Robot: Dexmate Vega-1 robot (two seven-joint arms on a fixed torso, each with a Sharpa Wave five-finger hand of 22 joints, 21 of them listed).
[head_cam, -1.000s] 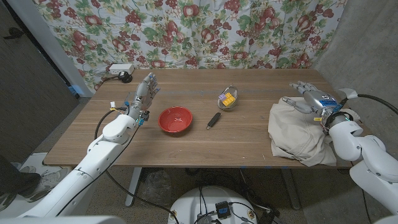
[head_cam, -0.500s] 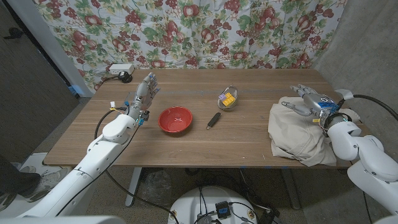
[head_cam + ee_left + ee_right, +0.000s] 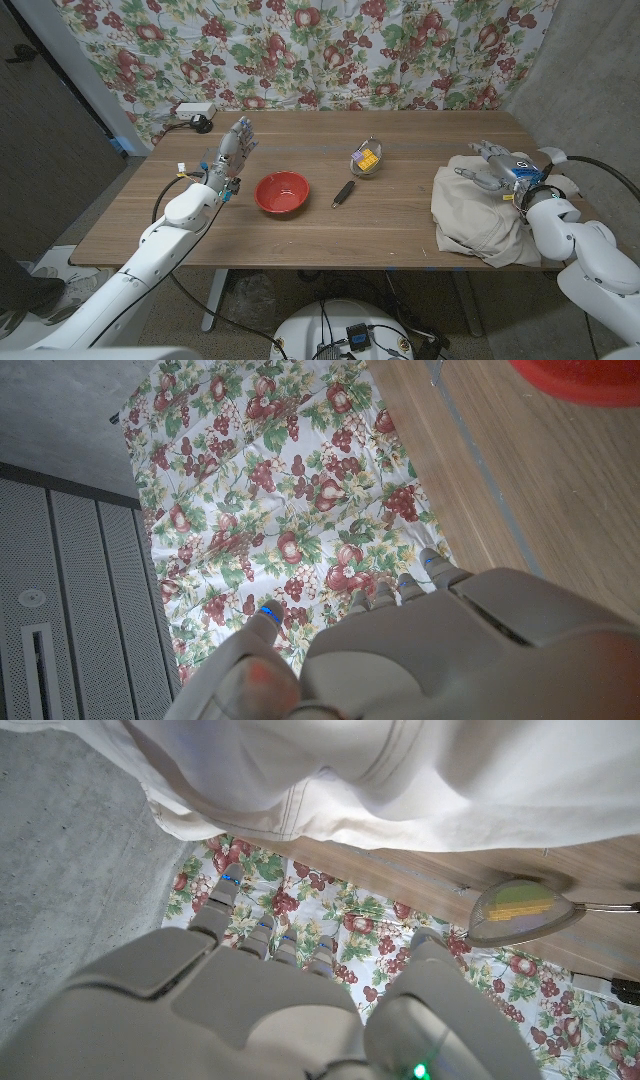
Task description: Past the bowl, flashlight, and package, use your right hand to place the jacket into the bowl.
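Right hand (image 3: 497, 162) open over jacket (image 3: 478, 215) | wrist view: package (image 3: 520, 908) beyond | bowl (image 3: 282, 192) apart

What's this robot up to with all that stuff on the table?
It is meant to put the beige jacket into the red bowl. Its right hand hovers open over the jacket's far edge, not gripping it. The left hand is raised, open, beside the bowl. A flashlight and a package lie between.
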